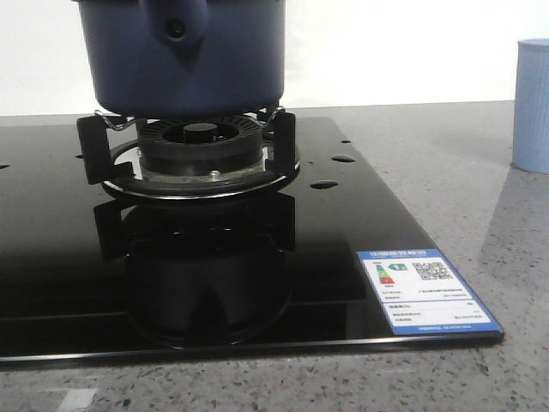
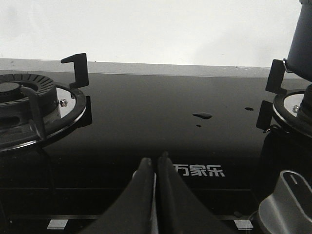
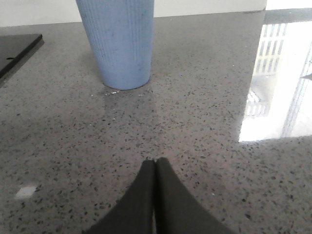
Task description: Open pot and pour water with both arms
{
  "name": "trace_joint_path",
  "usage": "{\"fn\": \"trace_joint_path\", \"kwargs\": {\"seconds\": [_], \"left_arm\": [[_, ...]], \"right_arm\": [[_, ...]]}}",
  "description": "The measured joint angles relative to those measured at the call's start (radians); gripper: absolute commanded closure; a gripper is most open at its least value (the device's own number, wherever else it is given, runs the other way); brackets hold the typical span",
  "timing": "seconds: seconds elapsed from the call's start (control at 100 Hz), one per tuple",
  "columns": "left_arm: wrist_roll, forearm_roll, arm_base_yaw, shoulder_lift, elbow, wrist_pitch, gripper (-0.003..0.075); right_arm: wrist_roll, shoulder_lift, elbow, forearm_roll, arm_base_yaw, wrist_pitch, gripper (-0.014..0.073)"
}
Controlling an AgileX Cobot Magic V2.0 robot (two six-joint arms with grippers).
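Observation:
The dark navy-blue pot (image 1: 184,56) stands on the burner grate (image 1: 193,150) of the black glass hob (image 1: 343,249); its handle lug with a small round hole faces the front view, and its top and lid are cut off. A sliver of the pot (image 2: 303,39) shows in the left wrist view. My left gripper (image 2: 156,160) is shut and empty, low over the hob's middle between the two burners. My right gripper (image 3: 156,161) is shut and empty over the grey counter, short of the pale blue cup (image 3: 117,41). No gripper shows in the front view.
A second burner (image 2: 29,105) lies on the hob's other side. A grey control knob (image 2: 287,204) sits near the pot's burner. Water droplets (image 2: 202,115) lie on the glass. The pale blue cup (image 1: 532,103) stands on the speckled counter right of the hob. An energy label (image 1: 425,292) marks the hob's corner.

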Motion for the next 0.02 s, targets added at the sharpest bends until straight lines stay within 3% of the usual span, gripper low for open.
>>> {"fn": "trace_joint_path", "kwargs": {"seconds": [0.02], "left_arm": [[0.000, 0.000, 0.000, 0.000, 0.000, 0.000, 0.0741]], "right_arm": [[0.000, 0.000, 0.000, 0.000, 0.000, 0.000, 0.0653]]}}
